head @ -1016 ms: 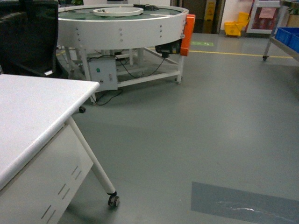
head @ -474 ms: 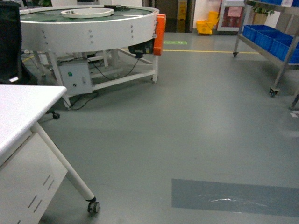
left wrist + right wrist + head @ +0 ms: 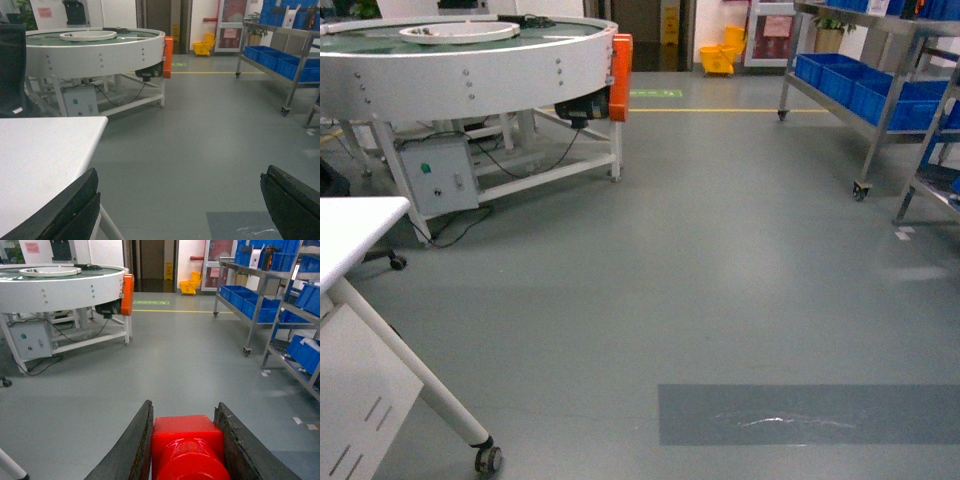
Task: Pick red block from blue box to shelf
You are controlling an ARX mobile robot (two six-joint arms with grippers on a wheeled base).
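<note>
Here the right gripper (image 3: pixel 186 440) is clenching the red block (image 3: pixel 186 444) between its two dark fingers (image 3: pixel 137 450), the brick filling the gap and touching both pads, its round stud facing the right wrist camera. In that view the block is sitting at 6 o'clock, low in the frame, with grey floor (image 3: pixel 165 365) stretching beyond it.

The left gripper (image 3: pixel 180 205) is hanging released, its two black fingers (image 3: pixel 65 210) standing far apart at 7 and 5 o'clock of the left wrist view with nothing between them. Just beside the left finger, the white table (image 3: pixel 40 160) is occupying the 8 o'clock area.

The shelf (image 3: pixel 880 110) is standing at 2 o'clock in the head view, on small casters, with dark blue crates (image 3: pixel 850 85) resting on its lower tier. A round white conveyor table (image 3: pixel 470 75) is filling 11 o'clock, an orange guard (image 3: pixel 620 62) fixed to its rim. A yellow mop bucket (image 3: pixel 720 58) is sitting far off at 12 o'clock. Neither gripper is showing in the head view, and the blue crates are appearing in every view.
</note>
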